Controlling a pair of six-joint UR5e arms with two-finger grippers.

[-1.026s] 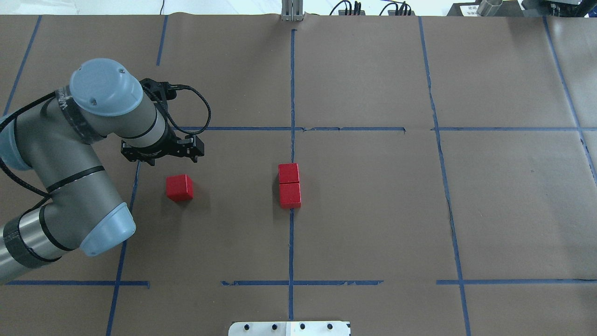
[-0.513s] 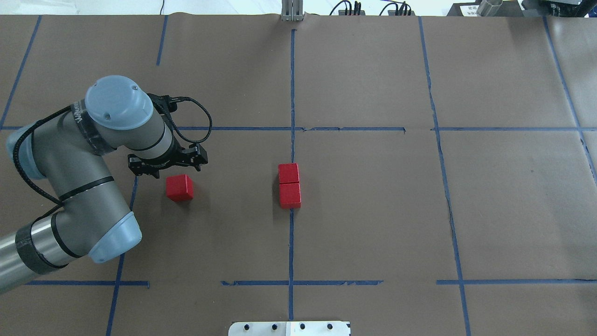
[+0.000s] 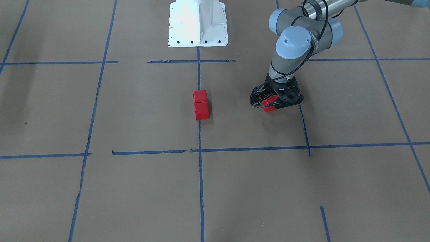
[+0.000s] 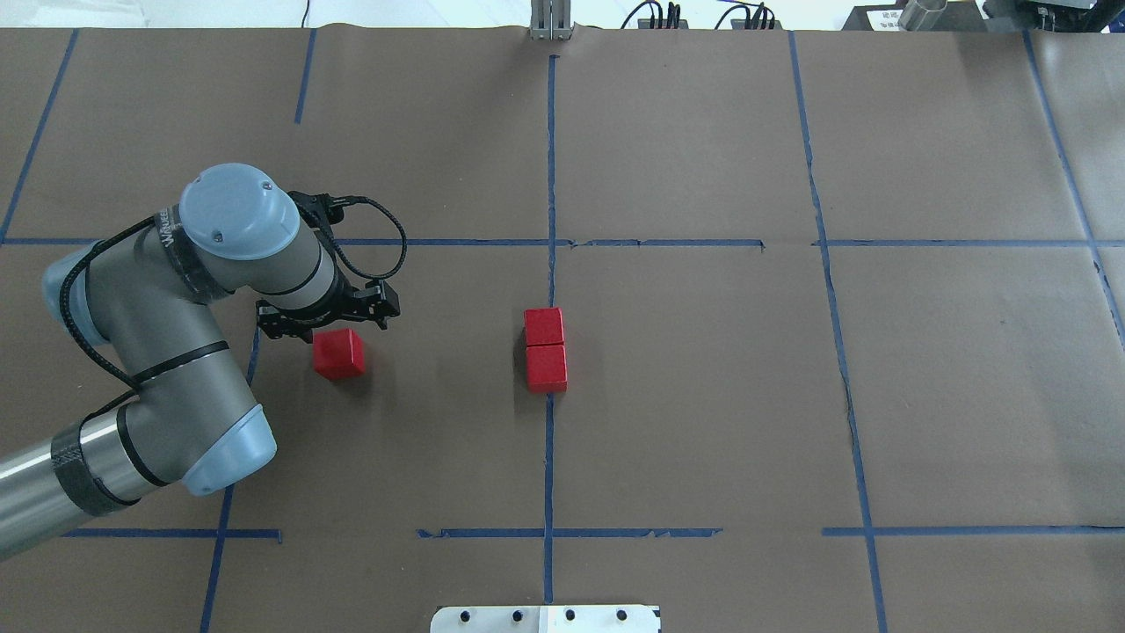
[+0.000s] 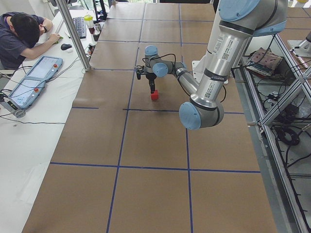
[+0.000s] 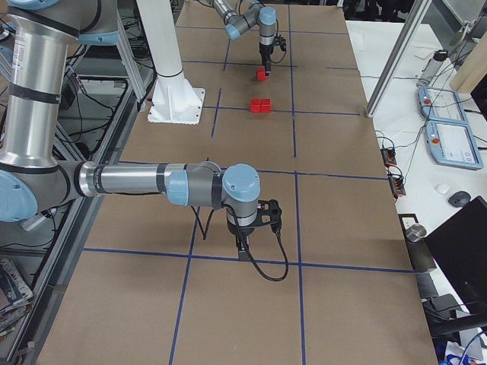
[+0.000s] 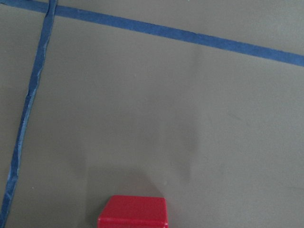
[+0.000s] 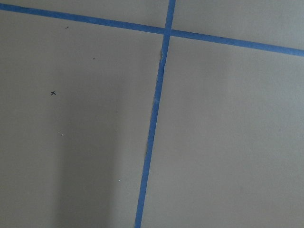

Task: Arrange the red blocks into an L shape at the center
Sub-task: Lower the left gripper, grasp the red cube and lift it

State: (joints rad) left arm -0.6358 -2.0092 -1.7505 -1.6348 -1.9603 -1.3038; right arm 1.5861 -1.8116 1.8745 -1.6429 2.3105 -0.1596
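Two red blocks [image 4: 544, 326] [image 4: 547, 367] lie touching in a line on the blue tape [image 4: 549, 440] at the center [image 4: 615, 352]; they also show in the front view [image 3: 200, 96] [image 3: 202, 110]. A third red block [image 4: 339, 353] lies alone to the left. My left gripper [image 4: 327, 318] hangs low just beyond it and looks open; in the front view the gripper [image 3: 273, 102] partly hides that block [image 3: 269, 107]. The left wrist view shows the block [image 7: 134, 217] at its bottom edge. My right gripper [image 6: 242, 249] shows only in the right side view, so I cannot tell its state.
The white robot base plate [image 3: 197, 23] stands at the table's near edge, also in the overhead view [image 4: 545, 619]. A metal post [image 4: 551, 22] stands at the far edge. A person [image 5: 24, 34] sits at a desk beside the table.
My left arm has come down toward the lone red block; the gripper has moved lower, ending just beyond the block. The blocks have not moved.
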